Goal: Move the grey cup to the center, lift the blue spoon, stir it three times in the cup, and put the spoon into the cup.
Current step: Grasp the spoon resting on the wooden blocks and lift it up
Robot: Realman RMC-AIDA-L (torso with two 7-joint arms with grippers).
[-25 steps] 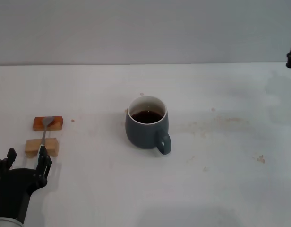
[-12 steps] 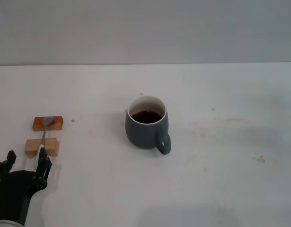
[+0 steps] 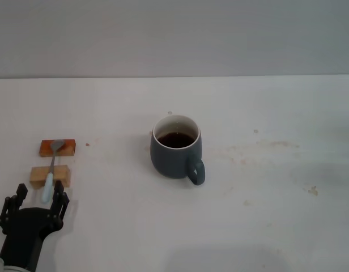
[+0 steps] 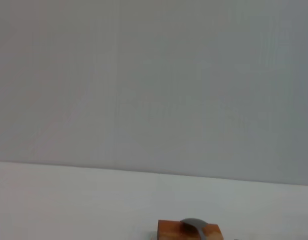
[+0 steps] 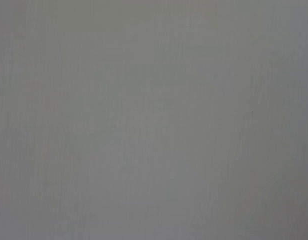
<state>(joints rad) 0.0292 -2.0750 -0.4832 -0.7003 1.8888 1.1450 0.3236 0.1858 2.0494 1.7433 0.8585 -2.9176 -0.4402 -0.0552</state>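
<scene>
The left gripper sits low at the near left of the white table, its dark fingers spread apart on either side of the pale handle end of the blue spoon. Just beyond the gripper, the spoon lies across two wooden blocks, its metal bowl on the farther, darker block. Well off to the gripper's right stands the grey cup, upright, holding dark brown liquid, its handle turned toward the near side. The right gripper is out of sight.

Left hand shifted right around blue spoon handle.
</scene>
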